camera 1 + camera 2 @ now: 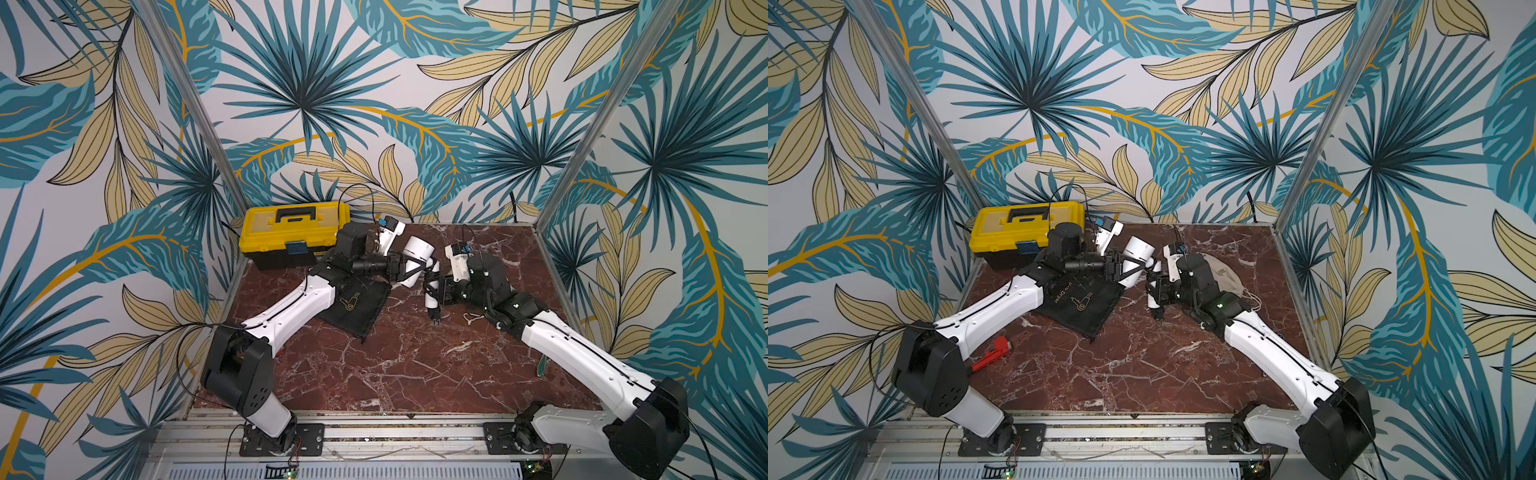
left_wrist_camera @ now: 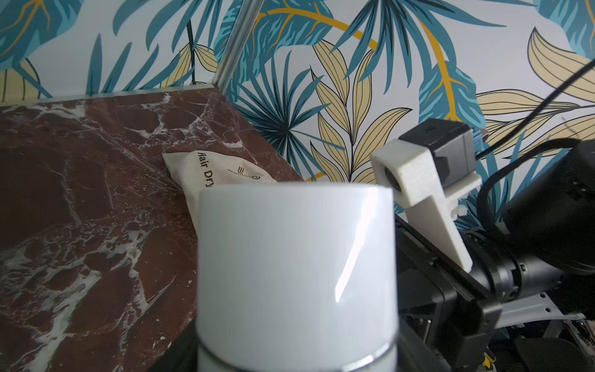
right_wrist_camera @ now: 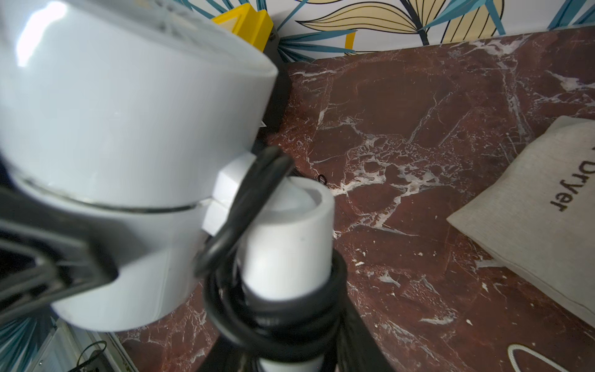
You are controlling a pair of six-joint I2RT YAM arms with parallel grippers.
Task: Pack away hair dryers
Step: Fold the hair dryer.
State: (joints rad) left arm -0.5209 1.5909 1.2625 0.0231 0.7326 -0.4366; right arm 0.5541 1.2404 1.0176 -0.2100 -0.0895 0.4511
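Where the white hair dryer [image 1: 419,251] is: held between both grippers over the red marble table [image 1: 415,365], toward its back; whether its handle tip touches the table cannot be told.
Left gripper [image 1: 409,269]: fingers clamped on either side of the dryer's short round barrel, which fills the lower middle of the left wrist view.
Right gripper [image 1: 436,291]: pinching the slim white handle, reaching in from the opposite side.
Black cord [image 3: 273,309]: looped around the handle just above the right gripper's fingers.
Black bag [image 1: 353,303]: flat on the table, partly under the left arm, gold dryer print facing up.
Beige bag [image 1: 1221,270]: lying behind the right arm, printed "Hair Dryer".
Yellow toolbox [image 1: 286,232]: lid down, in the back left corner.
Red wrench [image 1: 990,353]: on the table beside the left arm.
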